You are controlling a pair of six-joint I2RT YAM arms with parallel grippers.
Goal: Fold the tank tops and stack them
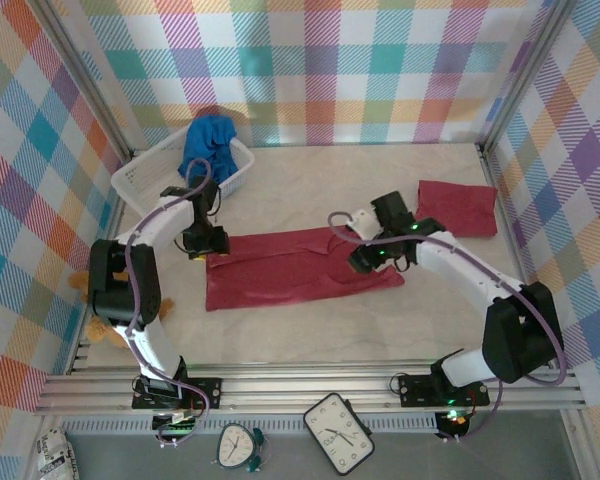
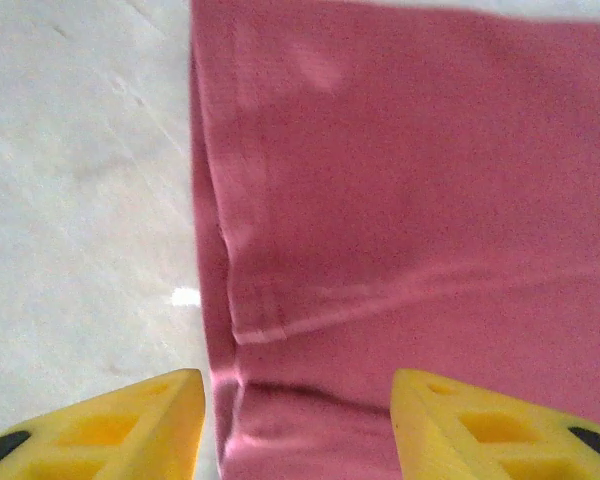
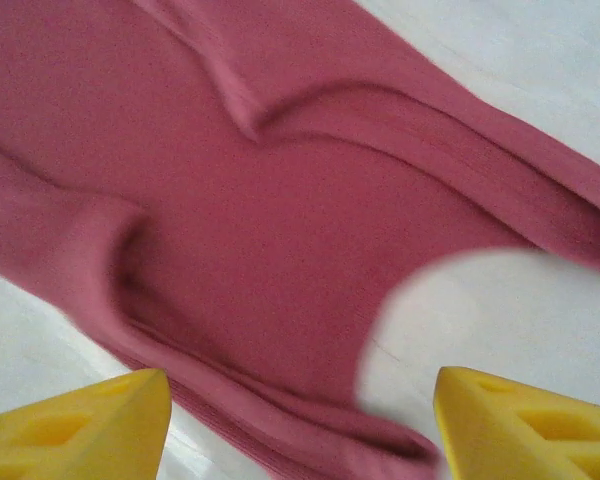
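Two red tank tops point(image 1: 300, 270) point(image 1: 458, 208), one blue top point(image 1: 208, 142), one basket point(image 1: 140, 190); left fingers point(image 2: 120, 425), right fingers point(image 3: 90, 420) both apart.

One dark red tank top point(image 1: 300, 268) lies stretched out flat. Its straight side edge runs up between the left fingers point(image 2: 130, 420), and a scooped opening with wrinkled straps lies between the right fingers point(image 3: 80, 420). A second dark red top point(image 1: 458, 207) sits folded beyond the right fingers, well apart. The blue top point(image 1: 208, 145) lies crumpled beyond the left fingers
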